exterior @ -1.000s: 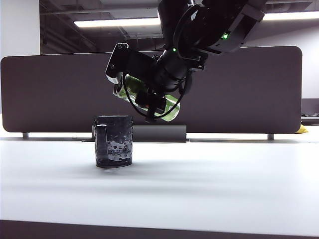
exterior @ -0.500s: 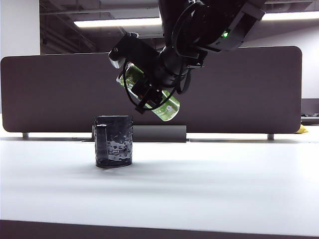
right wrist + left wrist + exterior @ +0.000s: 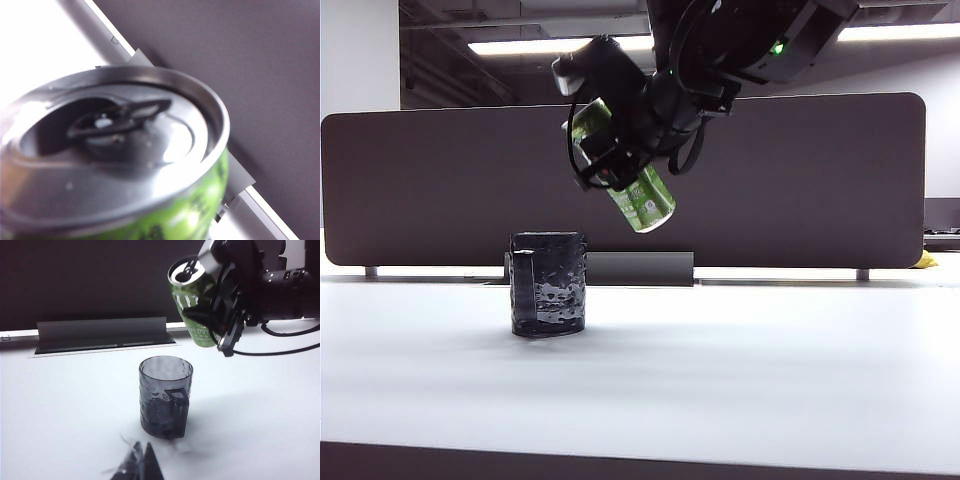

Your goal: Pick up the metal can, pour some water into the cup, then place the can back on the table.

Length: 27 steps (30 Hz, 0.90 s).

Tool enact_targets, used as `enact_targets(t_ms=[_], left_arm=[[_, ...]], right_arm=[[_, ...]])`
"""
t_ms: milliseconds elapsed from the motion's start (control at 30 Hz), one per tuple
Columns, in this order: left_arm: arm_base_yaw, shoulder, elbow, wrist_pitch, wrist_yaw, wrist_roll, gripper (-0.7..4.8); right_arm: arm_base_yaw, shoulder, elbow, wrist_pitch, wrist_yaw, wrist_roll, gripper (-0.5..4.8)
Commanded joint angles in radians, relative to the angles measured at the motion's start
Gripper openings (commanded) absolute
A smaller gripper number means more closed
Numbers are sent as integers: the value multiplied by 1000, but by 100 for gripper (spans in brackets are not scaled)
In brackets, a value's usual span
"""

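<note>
White bench [image 3: 740, 380] under office strip lights, dark partition [image 3: 440, 180] behind. Right end effector [image 3: 620, 125] upper centre, clamped on tilted metal can [image 3: 638, 195], above and right of cup [image 3: 549, 284]. Left end effector [image 3: 140, 466] bottom centre of its view, tips together.

I count one metal can [image 3: 638, 190] and one cup [image 3: 549, 284] on my feeds. There is one worktop [image 3: 740, 380], with one dark partition panel [image 3: 820, 190] along its far edge. I see two hands: the right hand [image 3: 620, 150] and the left hand [image 3: 140, 465].
</note>
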Motion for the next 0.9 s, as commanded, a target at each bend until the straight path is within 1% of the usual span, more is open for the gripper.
enact_targets(t_ms=[33,200,333,433,733,900], left_arm=[[1,1,1,12,0,-3,-5],[1,1,1,12,0,-3,-5],[1,1,1,12,0,-3,-5],[1,1,1,12,0,-3,-5],[1,1,1,11,0,-3,-5],[1,1,1,12,0,-3,-5]], right_arm=[[-2,-26,7,43,-2,63,198],[-14,-47,6,-4,-13,166,198],[-37,-61,2,-39,-79,284,198],[-55,-68,0,-60,-118,345,198],[-76,-113,-76,-55,-150,396,198],[-111,-131,-151,3,-220,491,198]])
